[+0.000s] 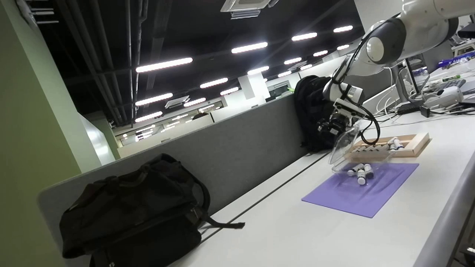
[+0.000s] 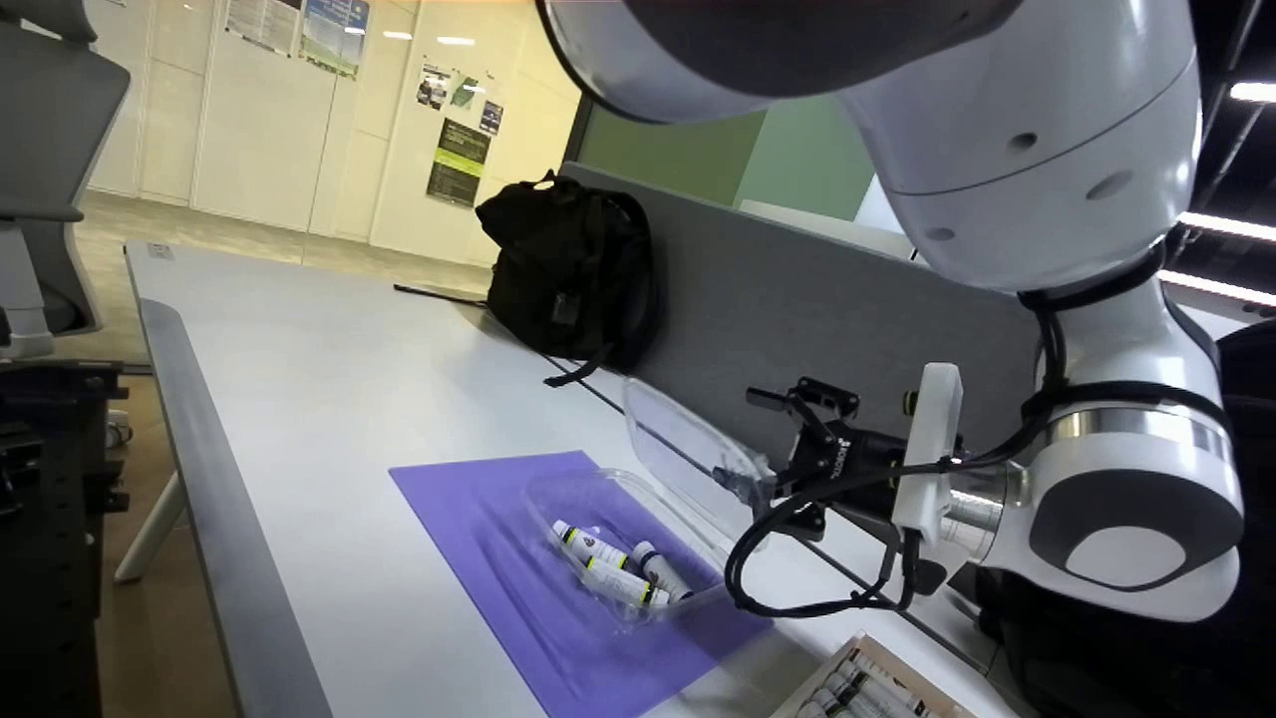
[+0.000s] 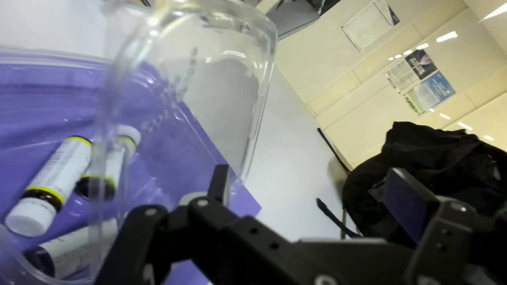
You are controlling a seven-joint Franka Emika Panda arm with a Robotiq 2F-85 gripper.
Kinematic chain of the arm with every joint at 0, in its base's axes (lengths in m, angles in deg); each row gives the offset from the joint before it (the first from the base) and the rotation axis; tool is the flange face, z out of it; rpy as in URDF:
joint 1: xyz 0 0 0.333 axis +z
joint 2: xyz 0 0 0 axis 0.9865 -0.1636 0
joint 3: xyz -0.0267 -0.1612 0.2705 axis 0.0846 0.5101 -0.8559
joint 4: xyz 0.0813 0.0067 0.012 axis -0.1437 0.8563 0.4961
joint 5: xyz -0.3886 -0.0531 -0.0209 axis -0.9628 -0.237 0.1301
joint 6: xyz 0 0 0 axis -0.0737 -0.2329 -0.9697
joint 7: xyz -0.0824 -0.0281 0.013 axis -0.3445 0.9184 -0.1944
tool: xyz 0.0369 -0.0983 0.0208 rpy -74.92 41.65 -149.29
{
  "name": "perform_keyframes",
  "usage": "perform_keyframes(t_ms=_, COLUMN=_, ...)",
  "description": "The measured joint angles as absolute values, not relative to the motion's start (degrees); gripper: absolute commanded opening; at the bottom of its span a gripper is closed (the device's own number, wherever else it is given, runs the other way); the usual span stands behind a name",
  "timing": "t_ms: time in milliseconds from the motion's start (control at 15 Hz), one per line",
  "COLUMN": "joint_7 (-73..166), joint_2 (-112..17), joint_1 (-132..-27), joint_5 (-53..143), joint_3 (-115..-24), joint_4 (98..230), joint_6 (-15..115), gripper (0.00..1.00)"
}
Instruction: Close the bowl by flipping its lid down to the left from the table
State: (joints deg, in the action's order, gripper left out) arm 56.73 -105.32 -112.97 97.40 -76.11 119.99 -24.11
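Note:
A clear plastic bowl (image 1: 334, 171) stands on a purple mat with several small white-labelled bottles (image 2: 620, 583) inside. Its rim also shows in the wrist view (image 3: 51, 59). The clear lid (image 2: 683, 449) is raised, tilted up on the partition side of the bowl; it also shows in an exterior view (image 1: 343, 146) and the wrist view (image 3: 227, 91). My gripper (image 2: 750, 441) is open and empty, with one finger overlapping the lid's edge; whether it touches cannot be told. In the wrist view the fingers (image 3: 315, 194) are wide apart. The pale table (image 1: 282, 230) lies below.
The purple mat (image 2: 469, 499) lies under the bowl. A wooden box of bottles (image 1: 419, 144) stands beside it, near the arm. A grey partition (image 1: 252, 141) runs along the table's back. A black backpack (image 2: 568, 269) leans there; another (image 1: 313, 111) is behind the gripper.

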Motion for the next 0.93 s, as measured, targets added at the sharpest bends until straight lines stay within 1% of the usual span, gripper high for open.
perform_keyframes(t_ms=600, joint_7=56.28, joint_2=-105.08, joint_1=-108.59, joint_5=86.69, joint_3=-70.88, joint_4=121.54, joint_6=-26.45, gripper=1.0)
perform_keyframes(t_ms=933, joint_7=57.34, joint_2=-100.3, joint_1=-106.3, joint_5=83.6, joint_3=-69.62, joint_4=121.36, joint_6=-24.45, gripper=1.0)
